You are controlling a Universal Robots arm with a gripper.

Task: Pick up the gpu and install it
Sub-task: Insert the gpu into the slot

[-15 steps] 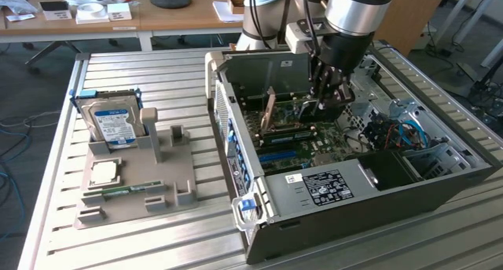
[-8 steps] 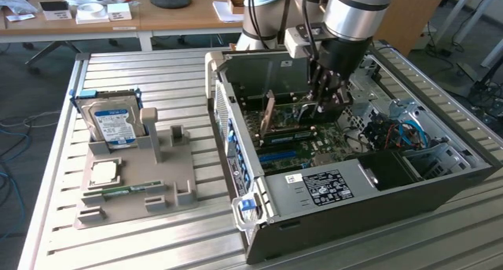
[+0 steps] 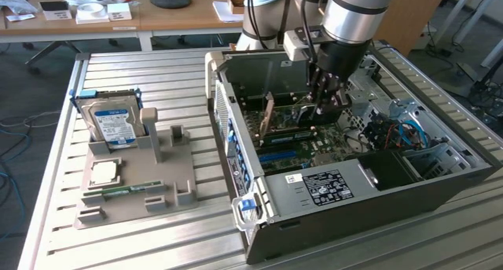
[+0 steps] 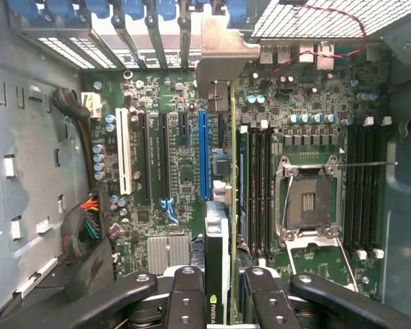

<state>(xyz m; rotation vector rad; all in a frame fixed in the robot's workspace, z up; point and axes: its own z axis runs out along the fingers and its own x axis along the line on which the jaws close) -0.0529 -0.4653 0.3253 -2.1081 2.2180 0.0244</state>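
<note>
The gpu (image 3: 267,114) stands on edge inside the open computer case (image 3: 346,187), its tan-brown face toward the exterior view's left. My gripper (image 3: 326,109) reaches down into the case and is shut on the card's far end. In the wrist view the gpu (image 4: 217,236) runs edge-on between my two black fingers (image 4: 186,291), beside the blue slot (image 4: 203,154) of the motherboard (image 4: 178,171). Its silver bracket (image 4: 219,48) stands clear of the case's rear slot wall. Whether the card is fully seated in a slot I cannot tell.
On the exterior view's left a grey holder (image 3: 141,193) carries a blue-labelled hard drive (image 3: 114,122), a processor (image 3: 106,173) and a green memory stick (image 3: 129,190). Case walls surround the gripper. Blue and red cables (image 3: 401,134) lie at the right. A processor socket (image 4: 308,202) flanks the card.
</note>
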